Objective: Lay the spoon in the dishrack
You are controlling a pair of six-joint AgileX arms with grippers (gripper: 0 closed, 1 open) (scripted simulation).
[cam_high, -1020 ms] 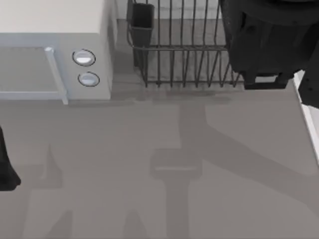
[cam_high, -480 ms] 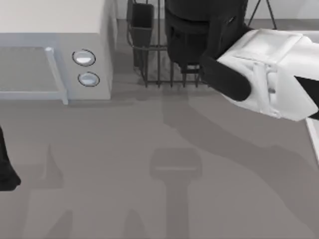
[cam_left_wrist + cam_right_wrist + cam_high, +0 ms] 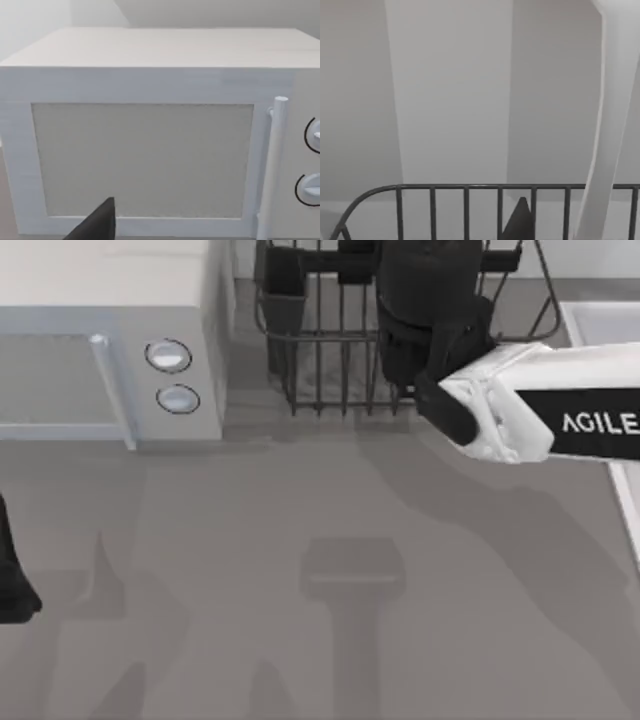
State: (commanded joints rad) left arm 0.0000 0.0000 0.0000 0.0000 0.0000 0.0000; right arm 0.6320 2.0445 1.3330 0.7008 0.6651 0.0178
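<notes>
The right arm reached over the dishrack at the frame's upper middle, probably to deliver the spoon. Whether its tool gripped the spoon, I cannot tell.

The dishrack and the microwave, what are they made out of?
The dishrack looks like dark metal wire, maybe coated: thin, matte grey bars with gaps between. The microwave looks like pale painted metal or plastic: smooth, flat, dull panels with two shinier round knobs. It is a rendering, so this is a guess.

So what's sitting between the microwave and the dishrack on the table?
Nothing stands between them: in the top view a narrow strip of bare table separates the microwave from the dishrack, whose dark cutlery cup is on the side nearest the microwave.
</notes>
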